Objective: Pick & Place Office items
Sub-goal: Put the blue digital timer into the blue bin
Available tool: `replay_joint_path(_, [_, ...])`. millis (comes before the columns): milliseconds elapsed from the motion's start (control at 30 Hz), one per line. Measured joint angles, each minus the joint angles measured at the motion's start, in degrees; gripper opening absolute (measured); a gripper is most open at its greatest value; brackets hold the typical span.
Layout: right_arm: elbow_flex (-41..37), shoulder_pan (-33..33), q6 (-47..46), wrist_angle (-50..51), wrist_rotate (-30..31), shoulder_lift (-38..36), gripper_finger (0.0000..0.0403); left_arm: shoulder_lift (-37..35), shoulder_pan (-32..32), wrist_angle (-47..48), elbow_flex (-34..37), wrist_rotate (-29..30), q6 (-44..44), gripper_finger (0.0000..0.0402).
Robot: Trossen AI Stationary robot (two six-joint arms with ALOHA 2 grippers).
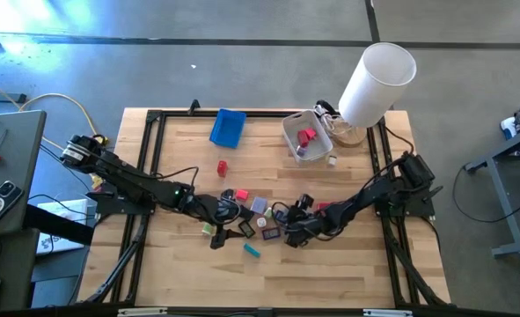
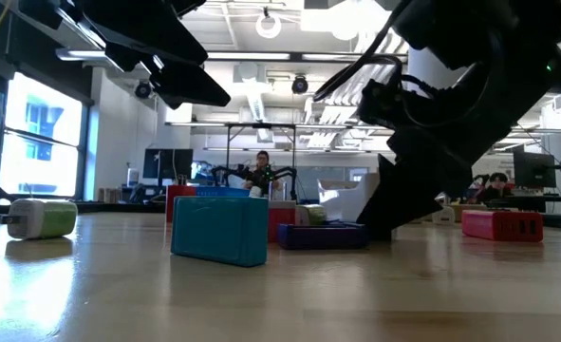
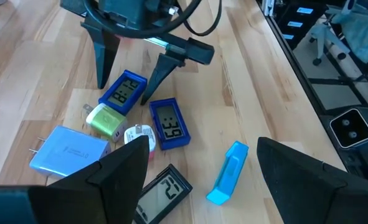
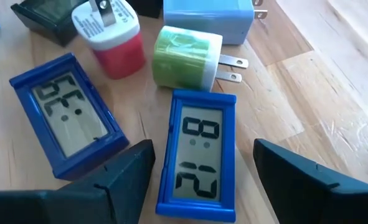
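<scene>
Right end effector (image 4: 196,180), fingers spread and empty, hovers just above blue clock (image 4: 197,151) on table (image 4: 320,68). Pick step; next move: drop, close. Left end effector (image 3: 199,177) spread, empty, beside.

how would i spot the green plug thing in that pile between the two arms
Look at the cluster of small items mid-table, between the left gripper and the right gripper, both open. The green charger cube lies on its side just beyond the two blue-framed digital clocks, beside a red-and-white plug and a pale blue adapter. It is a lime-green piece, with a white face and two metal prongs.
</scene>
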State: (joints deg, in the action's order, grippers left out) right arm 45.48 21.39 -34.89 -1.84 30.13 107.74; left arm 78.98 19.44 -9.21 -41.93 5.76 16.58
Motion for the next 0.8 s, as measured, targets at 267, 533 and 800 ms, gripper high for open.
replay_joint_path(267, [-0.3,-0.3,0.4,0.0,-1.4,-0.1,0.027,0.0,0.0,0.2,0.0,0.0,0.9,0.0291])
replay_joint_path(533, [-0.4,-0.3,0.7,-0.2,-3.7,-0.1,0.0237,0.0,0.0,0.2,0.0,0.0,0.6,0.0291])
replay_joint_path(800, [-0.3,-0.2,1.1,-0.7,-4.8,-0.1,0.0138,0.0,0.0,0.2,0.0,0.1,0.4,0.0291])
